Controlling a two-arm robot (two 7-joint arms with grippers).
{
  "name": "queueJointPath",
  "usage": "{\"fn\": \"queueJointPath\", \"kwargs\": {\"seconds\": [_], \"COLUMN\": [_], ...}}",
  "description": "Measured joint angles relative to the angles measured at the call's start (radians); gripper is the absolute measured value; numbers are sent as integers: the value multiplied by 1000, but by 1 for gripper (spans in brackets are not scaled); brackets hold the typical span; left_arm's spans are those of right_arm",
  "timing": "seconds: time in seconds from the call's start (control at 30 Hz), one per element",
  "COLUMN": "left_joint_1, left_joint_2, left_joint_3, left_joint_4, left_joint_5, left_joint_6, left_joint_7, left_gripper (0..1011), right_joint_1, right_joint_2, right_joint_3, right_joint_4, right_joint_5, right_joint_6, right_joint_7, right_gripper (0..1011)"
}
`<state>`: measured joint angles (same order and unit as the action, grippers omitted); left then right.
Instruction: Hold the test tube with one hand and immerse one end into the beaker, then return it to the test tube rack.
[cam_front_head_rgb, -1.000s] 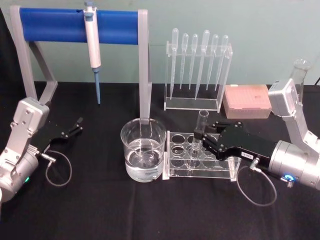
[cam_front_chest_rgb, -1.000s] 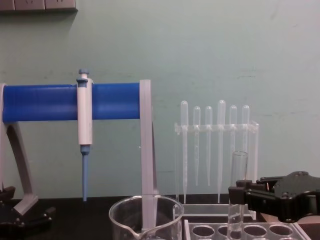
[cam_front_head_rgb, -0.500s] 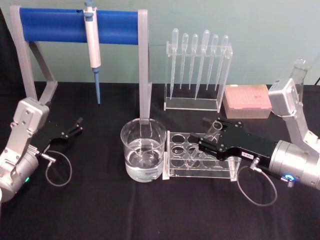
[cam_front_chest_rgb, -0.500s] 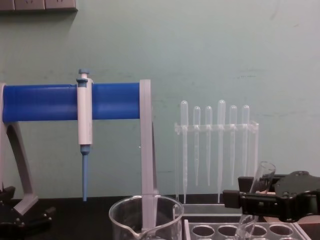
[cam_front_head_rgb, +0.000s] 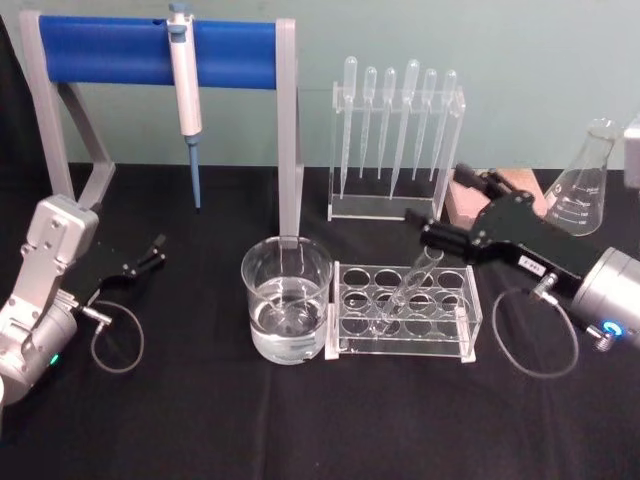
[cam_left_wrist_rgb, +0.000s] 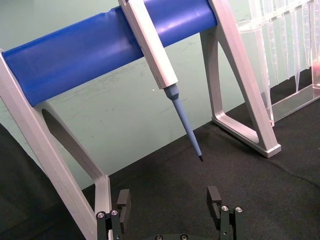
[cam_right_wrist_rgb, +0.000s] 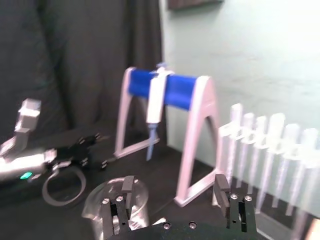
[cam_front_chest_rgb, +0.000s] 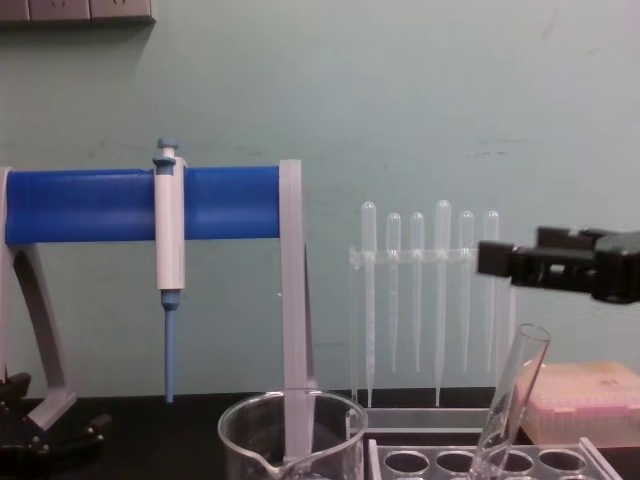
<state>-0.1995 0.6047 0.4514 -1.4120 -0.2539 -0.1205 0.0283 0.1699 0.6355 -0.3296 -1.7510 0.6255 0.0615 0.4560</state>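
The test tube (cam_front_head_rgb: 414, 282) leans tilted in a hole of the clear rack (cam_front_head_rgb: 405, 347), its open top toward the right; in the chest view the test tube (cam_front_chest_rgb: 512, 398) stands free of any finger. The beaker (cam_front_head_rgb: 287, 300) with water sits just left of the rack, and also appears as the beaker (cam_front_chest_rgb: 290, 432) and beaker (cam_right_wrist_rgb: 100, 206). My right gripper (cam_front_head_rgb: 445, 207) hangs open above and to the right of the tube, apart from it, with nothing between its fingers (cam_right_wrist_rgb: 220, 188). My left gripper (cam_front_head_rgb: 150, 254) rests open at the far left.
A blue-barred stand (cam_front_head_rgb: 150, 52) holds a white-and-blue pipettor (cam_front_head_rgb: 185, 95) behind the beaker. A clear stand of plastic pipettes (cam_front_head_rgb: 397, 135) is at the back. A pink tip box (cam_front_head_rgb: 465, 200) and a glass flask (cam_front_head_rgb: 585, 185) sit at the right.
My right gripper let go of the test tube, rose and drew back to the right. The tube went from upright in the grip to leaning loose in the rack.
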Motion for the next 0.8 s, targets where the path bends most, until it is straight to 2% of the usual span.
{"fn": "queueJointPath", "kwargs": {"seconds": [0.1,0.17,0.3,0.33,0.43,0.63,0.8], "left_joint_1": [0,0,0,0,0,0,0], "left_joint_2": [0,0,0,0,0,0,0], "left_joint_3": [0,0,0,0,0,0,0], "left_joint_4": [0,0,0,0,0,0,0], "left_joint_5": [0,0,0,0,0,0,0], "left_joint_6": [0,0,0,0,0,0,0], "left_joint_7": [0,0,0,0,0,0,0], "left_gripper": [1000,1000,1000,1000,1000,1000,1000], "right_joint_1": [-30,-63,-90,-101,-113,-121,-122], "right_joint_2": [-21,-59,-105,-130,-178,-244,-266], "right_joint_3": [29,54,69,74,78,79,80], "right_joint_4": [-14,-12,6,21,59,128,158], "right_joint_5": [-7,-35,-78,-105,-161,-254,-289], "right_joint_6": [-13,-33,-52,-63,-85,-133,-143], "right_joint_7": [-63,-147,-243,-292,-380,-486,-509], "right_gripper": [1002,1002,1002,1003,1003,1003,1003]}}
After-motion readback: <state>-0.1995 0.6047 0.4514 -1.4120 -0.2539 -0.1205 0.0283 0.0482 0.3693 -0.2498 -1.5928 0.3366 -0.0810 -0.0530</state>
